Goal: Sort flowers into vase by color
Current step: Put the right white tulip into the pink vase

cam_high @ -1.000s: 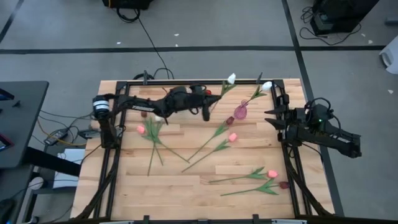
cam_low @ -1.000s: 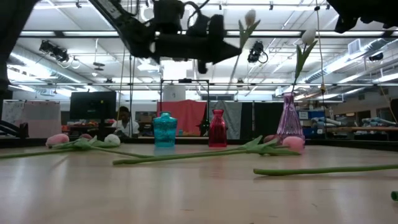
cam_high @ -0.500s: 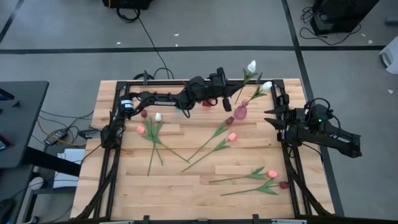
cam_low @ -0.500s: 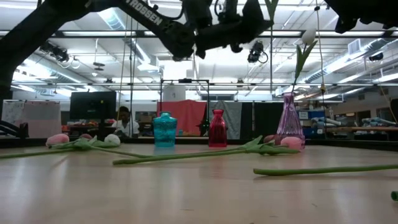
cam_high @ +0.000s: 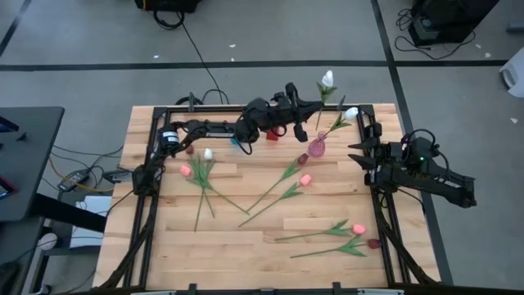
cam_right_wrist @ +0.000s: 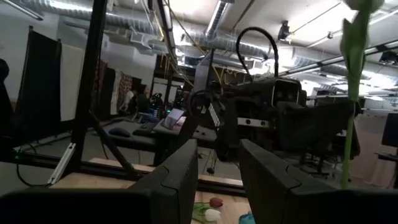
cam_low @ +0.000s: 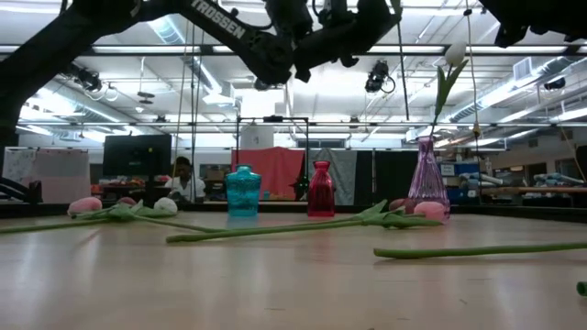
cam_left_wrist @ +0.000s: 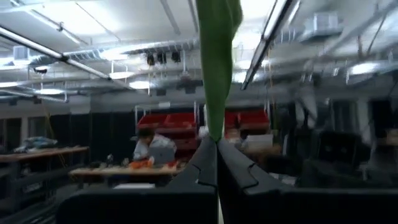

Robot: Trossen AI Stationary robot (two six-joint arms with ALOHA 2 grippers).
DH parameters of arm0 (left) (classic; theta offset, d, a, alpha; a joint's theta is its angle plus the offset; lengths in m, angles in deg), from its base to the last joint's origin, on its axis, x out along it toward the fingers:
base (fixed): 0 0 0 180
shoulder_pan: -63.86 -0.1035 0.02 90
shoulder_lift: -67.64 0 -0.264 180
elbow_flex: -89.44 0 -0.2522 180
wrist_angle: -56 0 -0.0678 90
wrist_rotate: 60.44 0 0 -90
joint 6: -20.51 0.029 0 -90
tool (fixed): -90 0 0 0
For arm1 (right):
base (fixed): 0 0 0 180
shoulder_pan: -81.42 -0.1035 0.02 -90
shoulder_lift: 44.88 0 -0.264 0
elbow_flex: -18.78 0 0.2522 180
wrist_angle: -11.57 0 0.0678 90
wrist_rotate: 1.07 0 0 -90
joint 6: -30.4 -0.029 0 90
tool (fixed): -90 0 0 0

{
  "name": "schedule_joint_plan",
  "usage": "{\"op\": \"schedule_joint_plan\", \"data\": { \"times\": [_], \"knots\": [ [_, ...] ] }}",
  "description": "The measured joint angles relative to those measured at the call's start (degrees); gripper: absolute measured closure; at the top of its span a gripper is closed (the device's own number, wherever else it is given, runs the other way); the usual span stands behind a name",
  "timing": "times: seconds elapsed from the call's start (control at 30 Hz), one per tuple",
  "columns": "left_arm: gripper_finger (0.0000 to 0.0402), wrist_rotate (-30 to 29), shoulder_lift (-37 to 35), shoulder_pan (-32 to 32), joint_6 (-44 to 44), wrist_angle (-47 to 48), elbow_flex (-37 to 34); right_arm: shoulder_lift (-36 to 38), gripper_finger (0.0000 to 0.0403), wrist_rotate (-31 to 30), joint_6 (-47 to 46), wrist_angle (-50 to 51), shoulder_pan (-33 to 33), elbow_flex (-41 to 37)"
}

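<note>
- White artificial tulip with a long green stem [cam_high: 327, 79] hangs high over the table's far edge, near the purple glass vase [cam_high: 317, 147].
- Left gripper [cam_high: 300, 105] pinches its stem, jaws closed.
- Right gripper [cam_right_wrist: 217, 168] waits at the table's right edge, jaws apart, empty.

Open tabletop [cam_high: 246, 246] near front edge; vases [cam_low: 320, 189] and scattered flowers [cam_high: 278, 184] crowding the rear.
</note>
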Motion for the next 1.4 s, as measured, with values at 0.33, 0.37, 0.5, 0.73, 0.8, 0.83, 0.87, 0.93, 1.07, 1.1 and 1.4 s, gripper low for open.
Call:
{"op": "schedule_joint_plan", "data": {
  "times": [0.33, 0.37, 0.5, 0.73, 0.8, 0.83, 0.87, 0.93, 1.07, 1.1, 1.4],
  "knots": [
    [0.0401, 0.4, 6.7, 0.1, -4.2, 1.2, 7.2, -0.1, 0.0274, 0.0, 0.7, 0.0, 0.0, 0.0],
    [0.0401, 0.4, 7.1, 0.1, -4.4, 0.8, 7.3, -0.1, 0.0274, 0.0, 0.7, 0.0, 0.0, 0.0],
    [0.0401, 0.3, 8.6, 0.1, -4.6, 0.1, 7.2, -0.1, 0.0274, 0.2, 0.7, 0.2, 0.0, 0.0],
    [0.0401, 0.2, 10.2, 0.1, -4.1, 4.9, 6.9, -0.1, 0.0274, 0.1, 0.7, 0.3, 0.0, 0.0],
    [0.0401, 0.2, 10.3, 0.2, -2.1, 7.1, 6.9, -0.1, 0.0274, 0.0, 0.7, 0.3, 0.0, 0.0],
    [0.0401, 0.2, 10.1, 0.2, -1.4, 7.7, 6.9, -0.1, 0.0274, 0.0, 0.7, 0.3, 0.0, 0.0],
    [0.0401, 0.3, 10.0, 0.2, -0.8, 8.4, 7.0, -0.1, 0.0274, 0.0, 0.7, 0.3, 0.0, 0.0],
    [0.0401, 0.6, 10.1, 0.3, 0.4, 10.3, 7.0, -0.1, 0.0274, 0.0, 0.7, 0.4, 0.0, 0.0],
    [0.0401, 1.8, 11.0, 0.4, 1.4, 12.4, 7.0, -0.1, 0.0274, 0.0, 0.7, 0.4, 0.0, 0.0],
    [0.0401, 1.7, 11.3, 0.4, 1.6, 12.5, 7.0, -0.1, 0.0274, -0.1, 0.7, 0.4, 0.0, 0.0],
    [0.0367, 1.2, 11.4, 0.3, 5.8, 20.7, 7.0, -0.1, 0.0274, -0.4, 0.7, 0.5, 0.0, 0.0]
  ]
}}
